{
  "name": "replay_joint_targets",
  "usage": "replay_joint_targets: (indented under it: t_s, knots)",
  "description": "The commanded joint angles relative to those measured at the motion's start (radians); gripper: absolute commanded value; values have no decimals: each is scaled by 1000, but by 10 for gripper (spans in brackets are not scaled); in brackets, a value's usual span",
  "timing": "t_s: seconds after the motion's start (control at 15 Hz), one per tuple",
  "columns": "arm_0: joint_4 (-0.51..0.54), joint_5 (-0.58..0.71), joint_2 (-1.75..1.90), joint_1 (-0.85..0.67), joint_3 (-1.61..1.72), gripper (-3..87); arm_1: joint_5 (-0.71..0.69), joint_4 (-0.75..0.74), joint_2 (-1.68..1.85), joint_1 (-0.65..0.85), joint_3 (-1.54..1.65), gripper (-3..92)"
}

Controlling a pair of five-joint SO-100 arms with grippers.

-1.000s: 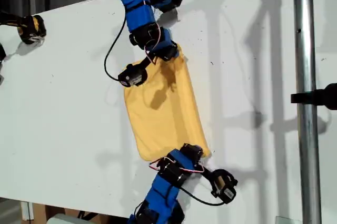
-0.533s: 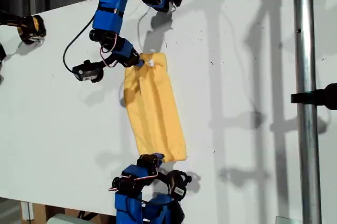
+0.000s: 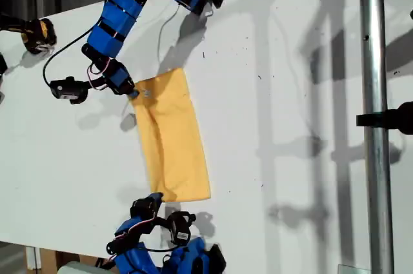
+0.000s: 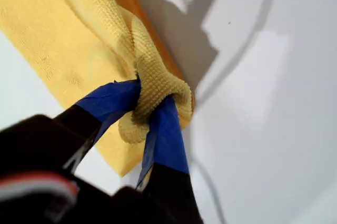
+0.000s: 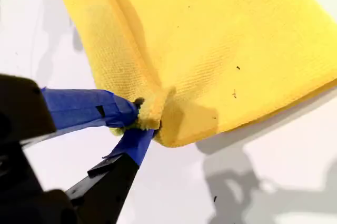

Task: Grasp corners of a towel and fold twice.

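The mustard-yellow towel (image 3: 173, 138) lies as a narrow folded strip on the white table (image 3: 290, 132). My first gripper (image 3: 133, 92) is shut on the corner at the strip's far end, on the exterior view's left. In the first wrist view its blue-taped fingers (image 4: 113, 103) pinch a bunched roll of the towel (image 4: 52, 34). My second gripper (image 3: 155, 198) is shut on the near corner on the same side. The second wrist view shows that gripper (image 5: 144, 121) clamped on the hemmed tip, the towel (image 5: 210, 39) spreading flat beyond it.
A metal pole (image 3: 373, 93) with a black clamp (image 3: 395, 118) stands at the exterior view's right. A black and yellow object (image 3: 37, 34) sits at the table's far left edge in that view. The first arm's black cable (image 3: 64, 61) hangs in a loop beside it.
Both grippers have carried their corners toward the exterior view's left. The towel went from a wide sheet to a narrow folded strip, and the strip has shifted left too.
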Motion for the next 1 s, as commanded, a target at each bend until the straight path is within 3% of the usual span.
replay_joint_targets:
  t_s: [0.0,0.33,0.73,0.93]
  knots:
    - [-29,57,31,-78,-75,-26,-20,-104,15,54,-87,-1]
    - [-25,106,83,-133,-100,-26,-20,-160,98,97,-98,-1]
    - [-66,-100,89,118,78,-26,63,25,166,-46,140,-1]
    - [-137,-206,89,222,170,-26,107,103,130,-89,176,-1]
